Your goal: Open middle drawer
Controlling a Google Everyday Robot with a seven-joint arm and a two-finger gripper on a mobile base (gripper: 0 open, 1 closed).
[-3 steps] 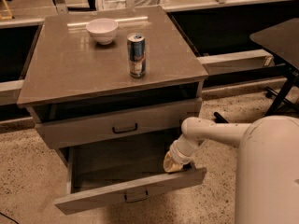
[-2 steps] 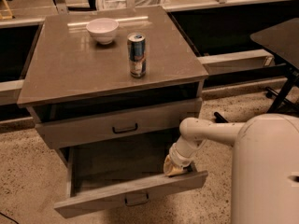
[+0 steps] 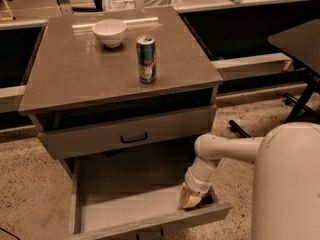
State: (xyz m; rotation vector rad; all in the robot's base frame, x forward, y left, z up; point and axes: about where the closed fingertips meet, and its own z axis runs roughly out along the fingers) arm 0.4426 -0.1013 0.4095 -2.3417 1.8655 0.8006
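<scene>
The middle drawer [image 3: 150, 223] is grey-brown and pulled far out toward the camera, so its bare inside shows. Its black bar handle [image 3: 150, 233] sits at the bottom edge of the view. My gripper [image 3: 192, 198] reaches down from the white arm [image 3: 225, 148] into the drawer's right front corner, right behind the drawer front. The drawer above it [image 3: 127, 134], with its own black handle [image 3: 134, 137], stands slightly out from the cabinet. A lower drawer is hidden.
A white bowl [image 3: 109, 32] and a blue-silver can [image 3: 146, 59] stand on the cabinet top [image 3: 75, 79]. My white body [image 3: 287, 184] fills the lower right. A dark table with black legs [image 3: 300, 44] is at the right. Speckled floor lies around.
The middle drawer has slid further out toward the camera, and my gripper has moved forward with it at the drawer's right front corner.
</scene>
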